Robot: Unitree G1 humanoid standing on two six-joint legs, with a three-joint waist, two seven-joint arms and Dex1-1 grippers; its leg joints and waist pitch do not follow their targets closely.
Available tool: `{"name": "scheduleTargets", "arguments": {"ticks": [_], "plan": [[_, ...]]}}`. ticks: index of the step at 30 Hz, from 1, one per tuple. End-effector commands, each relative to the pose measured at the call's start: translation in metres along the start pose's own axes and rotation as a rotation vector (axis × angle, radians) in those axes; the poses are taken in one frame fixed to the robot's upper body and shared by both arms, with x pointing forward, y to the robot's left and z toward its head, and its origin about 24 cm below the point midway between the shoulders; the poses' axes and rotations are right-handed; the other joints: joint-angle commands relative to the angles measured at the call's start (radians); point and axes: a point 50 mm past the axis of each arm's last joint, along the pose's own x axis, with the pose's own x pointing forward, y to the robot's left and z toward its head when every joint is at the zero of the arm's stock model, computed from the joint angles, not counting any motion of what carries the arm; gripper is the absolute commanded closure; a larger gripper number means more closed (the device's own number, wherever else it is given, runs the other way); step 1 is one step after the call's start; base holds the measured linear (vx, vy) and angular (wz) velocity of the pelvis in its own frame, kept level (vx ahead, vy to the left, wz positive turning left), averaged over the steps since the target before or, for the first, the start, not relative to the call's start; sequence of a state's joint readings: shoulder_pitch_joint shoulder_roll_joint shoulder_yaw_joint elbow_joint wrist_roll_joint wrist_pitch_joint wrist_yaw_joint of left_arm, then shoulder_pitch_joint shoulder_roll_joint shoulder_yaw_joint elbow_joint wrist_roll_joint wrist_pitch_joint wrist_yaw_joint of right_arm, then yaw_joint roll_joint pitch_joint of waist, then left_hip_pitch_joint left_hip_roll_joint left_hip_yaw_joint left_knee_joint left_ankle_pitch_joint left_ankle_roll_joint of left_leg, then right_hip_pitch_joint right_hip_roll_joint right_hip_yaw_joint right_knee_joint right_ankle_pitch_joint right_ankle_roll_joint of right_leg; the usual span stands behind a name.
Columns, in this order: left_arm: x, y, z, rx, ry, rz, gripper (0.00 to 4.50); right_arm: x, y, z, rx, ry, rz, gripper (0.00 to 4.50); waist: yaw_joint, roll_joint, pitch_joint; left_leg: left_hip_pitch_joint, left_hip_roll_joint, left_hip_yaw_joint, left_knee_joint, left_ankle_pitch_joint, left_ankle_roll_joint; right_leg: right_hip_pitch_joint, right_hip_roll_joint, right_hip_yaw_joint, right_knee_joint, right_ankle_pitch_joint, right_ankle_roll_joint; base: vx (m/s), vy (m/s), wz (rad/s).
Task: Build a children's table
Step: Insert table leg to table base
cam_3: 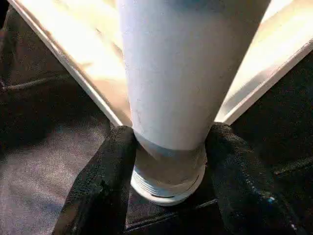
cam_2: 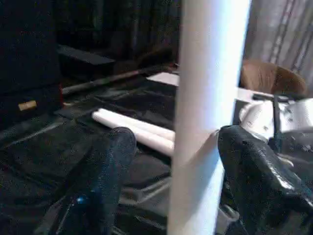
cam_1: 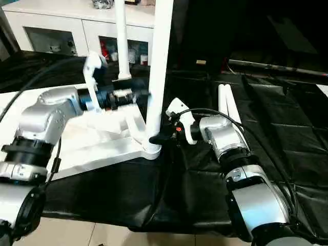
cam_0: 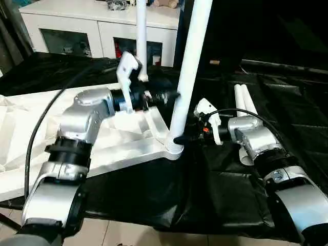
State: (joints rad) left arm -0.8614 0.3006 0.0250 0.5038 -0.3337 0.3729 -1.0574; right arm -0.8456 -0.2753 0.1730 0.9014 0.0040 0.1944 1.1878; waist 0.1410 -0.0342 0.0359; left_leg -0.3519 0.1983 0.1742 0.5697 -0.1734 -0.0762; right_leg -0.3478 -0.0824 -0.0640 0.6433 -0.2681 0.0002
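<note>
While your right gripper (cam_3: 168, 161) clamps the base of the upright leg (cam_0: 190, 72) at centre frame, your left gripper (cam_2: 168, 181) stands wide around that leg higher up, one finger (cam_2: 254, 171) touching. It rises from the tabletop (cam_0: 128, 141) at lower left; two spare legs (cam_0: 245, 100) lie right of centre.

two legs (cam_0: 190, 77) stand upright in the tabletop's (cam_0: 128, 146) corners, two spare legs (cam_0: 245, 102) lying right.
</note>
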Motion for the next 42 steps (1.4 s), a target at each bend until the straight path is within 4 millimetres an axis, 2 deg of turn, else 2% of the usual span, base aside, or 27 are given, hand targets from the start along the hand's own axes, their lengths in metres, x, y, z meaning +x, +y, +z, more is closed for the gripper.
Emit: {"name": "scheduleTargets", "arguments": {"ticks": [1, 2, 5, 8, 13, 14, 15, 16, 18, 19, 20, 23, 26, 31, 34, 35, 36, 37, 42], "plan": [[0.007, -0.006, 0.013, -0.013, -0.075, -0.06, 0.88, 0.007, 0.01, -0.047, 0.112, 0.194, 0.015, 2.57, -0.002, 0.012, -0.036, 0.008, 0.043, -0.01, -0.075, -0.247, -0.013, 0.018, -0.069, 0.05, -0.09, -0.081, -0.241, 0.0, 0.0, 0.0], [0.009, -0.01, 0.016, -0.033, -0.103, -0.096, 0.79, 0.007, 0.01, -0.047, 0.112, 0.195, 0.015, 2.57, -0.002, 0.009, -0.036, 0.008, 0.044, -0.01, -0.076, -0.244, -0.012, 0.018, -0.069, 0.05, -0.09, -0.07, -0.247, 0.0, 0.0, 0.0], [0.015, -0.019, 0.018, -0.061, -0.141, -0.168, 0.5, 0.007, 0.01, -0.047, 0.111, 0.197, 0.016, 2.57, -0.003, 0.01, -0.035, 0.007, 0.044, -0.009, -0.076, -0.24, -0.007, 0.019, -0.069, 0.05, -0.09, -0.062, -0.255, 0.0, 0.0, 0.0], [0.022, -0.026, 0.016, -0.079, -0.142, -0.207, 0.13, 0.007, 0.01, -0.047, 0.11, 0.197, 0.018, 2.57, -0.004, 0.008, -0.033, 0.005, 0.042, -0.008, -0.076, -0.237, 0.001, 0.02, -0.068, 0.051, -0.092, -0.071, -0.25, 0.0, 0.0, 0.0], [0.034, -0.029, 0.009, -0.059, -0.107, -0.198, 0.0, 0.008, 0.01, -0.047, 0.108, 0.198, 0.019, 2.57, -0.004, 0.008, -0.034, 0.006, 0.044, -0.01, -0.078, -0.233, 0.003, 0.02, -0.068, 0.051, -0.095, -0.082, -0.234, 0.0, 0.0, 0.0], [0.043, -0.015, 0.002, -0.03, -0.061, -0.023, 0.0, 0.008, 0.01, -0.046, 0.105, 0.197, 0.02, 2.57, -0.007, 0.012, -0.033, 0.007, 0.042, -0.009, -0.077, -0.243, 0.005, 0.017, -0.064, 0.052, -0.098, -0.078, -0.228, 0.0, 0.0, 0.0], [0.044, -0.013, 0.002, -0.025, -0.055, 0.002, 0.0, 0.009, 0.01, -0.045, 0.104, 0.196, 0.02, 2.57, -0.009, 0.01, -0.033, 0.008, 0.041, -0.009, -0.076, -0.251, 0.004, 0.017, -0.062, 0.053, -0.099, -0.081, -0.217, 0.0, 0.0, 0.0], [0.045, -0.009, 0.001, -0.02, -0.051, 0.047, 0.0, 0.009, 0.01, -0.045, 0.103, 0.196, 0.021, 2.57, -0.006, 0.009, -0.036, 0.01, 0.045, -0.013, -0.078, -0.248, 0.001, 0.02, -0.07, 0.053, -0.099, -0.086, -0.208, 0.0, 0.0, 0.0], [0.044, -0.003, 0.002, -0.025, -0.049, 0.105, 0.0, 0.009, 0.01, -0.044, 0.101, 0.196, 0.022, 2.57, -0.004, 0.006, -0.037, 0.005, 0.043, -0.013, -0.076, -0.229, 0.002, 0.023, -0.069, 0.052, -0.095, -0.065, -0.207, 0.0, 0.0, 0.0], [0.043, 0.0, 0.004, -0.033, -0.06, 0.128, 0.0, 0.009, 0.011, -0.044, 0.1, 0.195, 0.023, 2.57, -0.004, 0.011, -0.04, 0.005, 0.042, -0.014, -0.073, -0.196, 0.007, 0.025, -0.07, 0.051, -0.09, -0.016, -0.213, 0.0, 0.0, 0.0], [0.042, 0.002, 0.005, -0.045, -0.074, 0.14, 0.0, 0.009, 0.011, -0.044, 0.099, 0.195, 0.024, 2.57, -0.006, 0.009, -0.041, 0.004, 0.042, -0.012, -0.07, -0.172, 0.015, 0.026, -0.067, 0.049, -0.087, 0.037, -0.228, 0.0, 0.0, 0.0], [0.041, 0.003, 0.007, -0.061, -0.091, 0.141, 0.0, 0.009, 0.011, -0.044, 0.098, 0.195, 0.025, 2.57, -0.006, 0.01, -0.041, 0.004, 0.041, -0.009, -0.066, -0.145, 0.034, 0.027, -0.065, 0.047, -0.083, 0.092, -0.253, 0.0, 0.0, 0.0], [0.039, 0.002, 0.016, -0.125, -0.172, 0.096, 0.36, 0.01, 0.011, -0.043, 0.096, 0.193, 0.026, 2.57, -0.003, 0.012, -0.04, 0.005, 0.042, -0.007, -0.066, -0.154, 0.029, 0.027, -0.067, 0.046, -0.083, 0.081, -0.269, 0.0, 0.0, 0.0], [0.042, -0.002, 0.02, -0.195, -0.221, 0.026, 0.81, 0.01, 0.011, -0.044, 0.096, 0.192, 0.026, 2.61, -0.001, 0.012, -0.039, 0.007, 0.044, -0.007, -0.069, -0.169, 0.024, 0.026, -0.067, 0.047, -0.086, 0.055, -0.269, 0.0, 0.0, 0.0], [0.044, -0.007, 0.02, -0.226, -0.212, -0.019, 1.01, 0.01, 0.011, -0.043, 0.097, 0.193, 0.026, 2.61, -0.001, 0.012, -0.037, 0.006, 0.044, -0.007, -0.072, -0.181, 0.02, 0.025, -0.067, 0.048, -0.088, 0.031, -0.267, 0.0, 0.0, 0.0], [0.044, -0.008, 0.02, -0.23, -0.209, -0.024, 1.19, 0.01, 0.011, -0.043, 0.097, 0.193, 0.025, 2.61, -0.002, 0.011, -0.036, 0.006, 0.044, -0.007, -0.072, -0.183, 0.02, 0.026, -0.068, 0.048, -0.089, 0.024, -0.265, 0.0, 0.0, 0.0], [0.045, -0.009, 0.019, -0.224, -0.2, -0.033, 1.19, 0.009, 0.011, -0.044, 0.097, 0.194, 0.024, 2.61, -0.002, 0.009, -0.036, 0.006, 0.044, -0.007, -0.072, -0.182, 0.021, 0.026, -0.068, 0.048, -0.09, 0.022, -0.264, 0.0, 0.0, 0.0], [0.047, -0.01, 0.019, -0.224, -0.19, -0.035, 1.27, 0.009, 0.011, -0.044, 0.096, 0.194, 0.023, 2.61, -0.001, 0.012, -0.036, 0.006, 0.045, -0.007, -0.072, -0.182, 0.021, 0.026, -0.069, 0.049, -0.09, 0.02, -0.262, 0.0, 0.0, 0.0], [0.051, -0.012, 0.016, -0.222, -0.173, -0.038, 1.74, 0.009, 0.01, -0.044, 0.096, 0.193, 0.018, 2.61, -0.004, 0.012, -0.036, 0.005, 0.044, -0.008, -0.073, -0.185, 0.02, 0.026, -0.067, 0.049, -0.091, 0.017, -0.257, 0.0, 0.0, 0.0]]}}
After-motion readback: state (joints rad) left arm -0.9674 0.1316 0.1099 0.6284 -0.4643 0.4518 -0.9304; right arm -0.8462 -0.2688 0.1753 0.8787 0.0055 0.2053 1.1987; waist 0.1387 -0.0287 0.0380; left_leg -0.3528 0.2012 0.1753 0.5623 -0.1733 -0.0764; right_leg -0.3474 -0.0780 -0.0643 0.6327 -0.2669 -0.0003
